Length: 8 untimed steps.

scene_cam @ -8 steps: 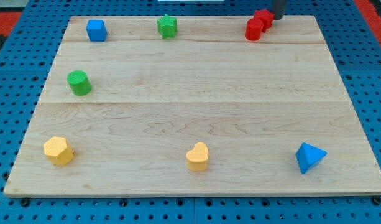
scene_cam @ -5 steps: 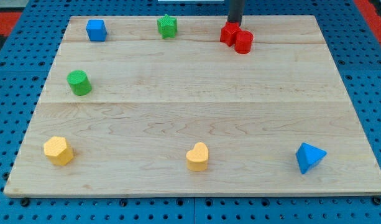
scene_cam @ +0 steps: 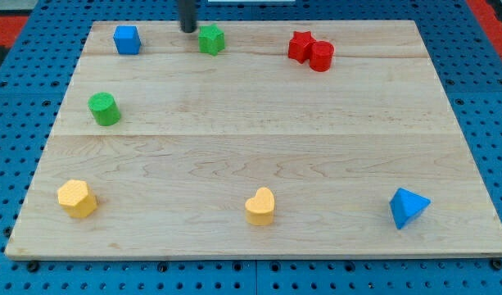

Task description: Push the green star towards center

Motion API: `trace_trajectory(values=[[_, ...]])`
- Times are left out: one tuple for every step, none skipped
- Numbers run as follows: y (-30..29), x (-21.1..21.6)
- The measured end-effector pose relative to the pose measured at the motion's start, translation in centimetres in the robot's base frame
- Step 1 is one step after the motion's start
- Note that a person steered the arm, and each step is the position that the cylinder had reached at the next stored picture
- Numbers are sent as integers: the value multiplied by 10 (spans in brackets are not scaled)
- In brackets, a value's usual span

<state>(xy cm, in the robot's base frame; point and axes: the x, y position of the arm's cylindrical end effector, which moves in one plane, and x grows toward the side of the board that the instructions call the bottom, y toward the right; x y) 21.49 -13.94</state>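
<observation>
Near the view's bottom lay the yellow heart (scene_cam: 260,206). Far off, by the board's (scene_cam: 259,147) top edge, sat the green star (scene_cam: 210,39), just right of my tip (scene_cam: 188,29) and slightly below it. Carried nothing, merely a bare rod. Judged well placed for a centreward shove. No readable writing anywhere.

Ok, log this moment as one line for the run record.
tip: my tip just left of small green star block, near board's top edge | star: not yet at center | contact: cannot tell
</observation>
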Motion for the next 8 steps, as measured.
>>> trace_trajectory(values=[[-13,-10],[2,-22],[61,-13],[36,-2],[28,-6],[36,-22],[87,-9],[80,7]])
